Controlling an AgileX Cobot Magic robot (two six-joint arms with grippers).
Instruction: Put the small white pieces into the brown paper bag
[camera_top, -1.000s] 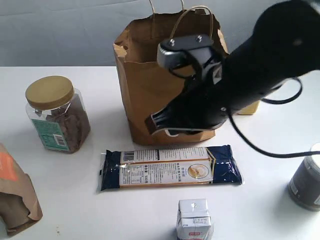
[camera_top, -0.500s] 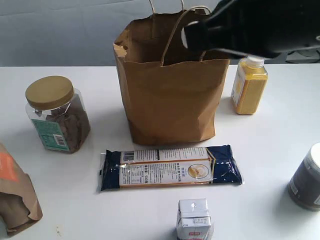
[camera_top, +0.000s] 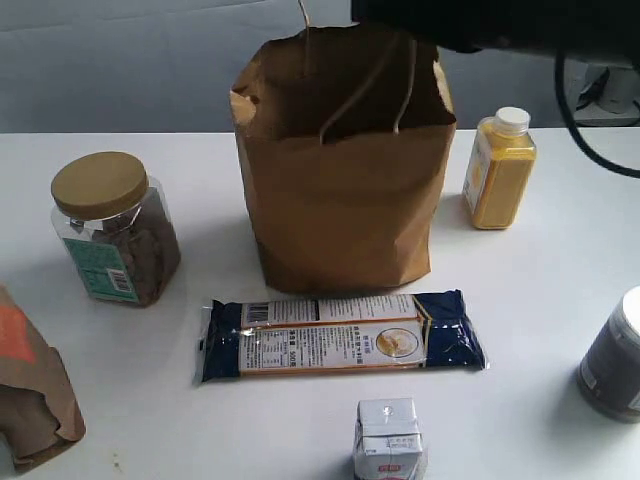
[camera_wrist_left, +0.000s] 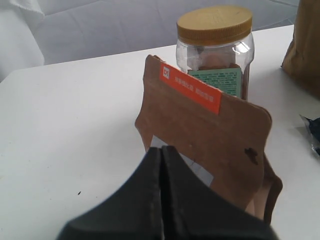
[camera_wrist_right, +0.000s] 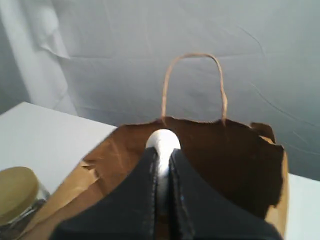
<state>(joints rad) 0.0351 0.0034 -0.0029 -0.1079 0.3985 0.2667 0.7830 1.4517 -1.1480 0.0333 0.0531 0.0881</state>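
Note:
The tall brown paper bag (camera_top: 340, 200) stands upright at the table's middle back, with its handles and jagged rim showing. In the right wrist view my right gripper (camera_wrist_right: 162, 155) is shut on a small white piece (camera_wrist_right: 163, 141), which pokes out past the fingertips. It hangs just above the open mouth of the brown paper bag (camera_wrist_right: 235, 160). In the exterior view only the black right arm (camera_top: 500, 20) shows, along the top edge over the bag. My left gripper (camera_wrist_left: 161, 150) is shut and empty. It sits close to the smaller bag with an orange label (camera_wrist_left: 220, 145).
A jar with a tan lid (camera_top: 110, 225) stands to the left, and a dark blue flat packet (camera_top: 340, 335) lies in front of the bag. Around them are a yellow bottle (camera_top: 500, 170), a small white carton (camera_top: 388, 440), a grey can (camera_top: 612, 355) and the smaller brown bag (camera_top: 30, 385).
My right arm has risen from in front of the paper bag to above its rim, uncovering the yellow bottle. The bag's near handle still stands up.

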